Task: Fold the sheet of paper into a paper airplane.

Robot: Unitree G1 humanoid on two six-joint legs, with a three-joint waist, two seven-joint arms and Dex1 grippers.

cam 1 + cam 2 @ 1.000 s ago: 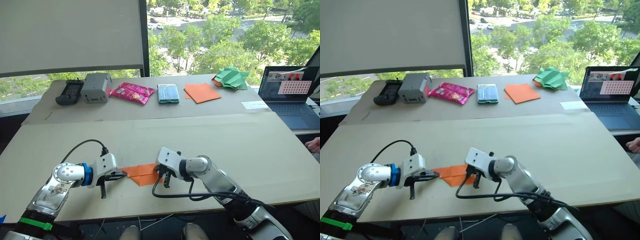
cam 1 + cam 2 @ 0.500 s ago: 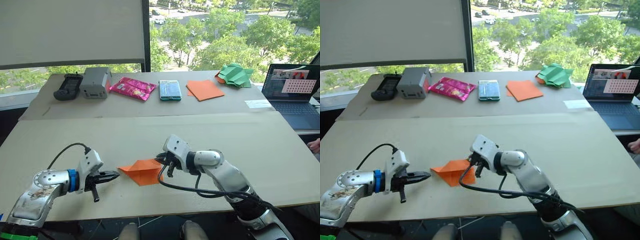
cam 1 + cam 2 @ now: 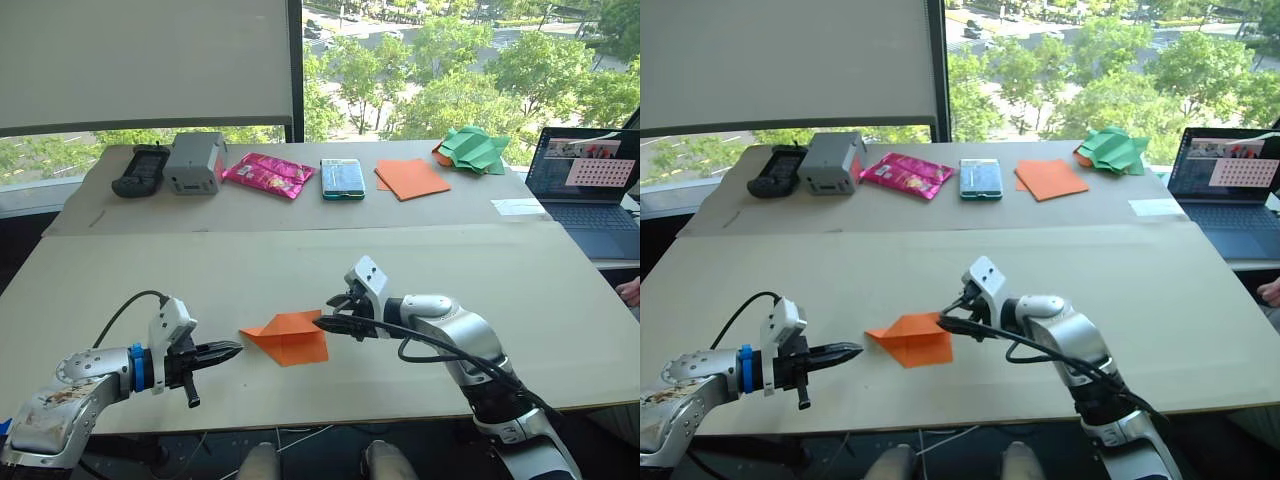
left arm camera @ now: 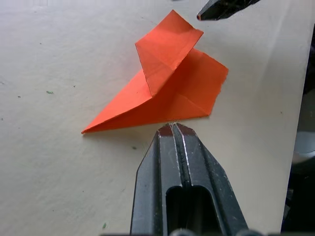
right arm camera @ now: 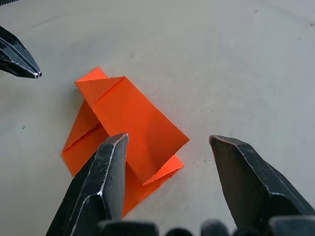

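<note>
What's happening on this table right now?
A two-armed robot is folding a bright orange sheet of paper into a plane on the pale tabletop. The paper lies partly folded into a pointed wedge with a flap standing up, and neither gripper holds it. The left gripper is shut, tips just short of the wedge's point. The right gripper is open at the opposite edge, beside the raised flap. A flat orange sheet and a green paper heap sit at the far side.

head stereo: down over table (image 3: 560, 300) | wrists: close, facing paper airplane (image 4: 167, 93)
</note>
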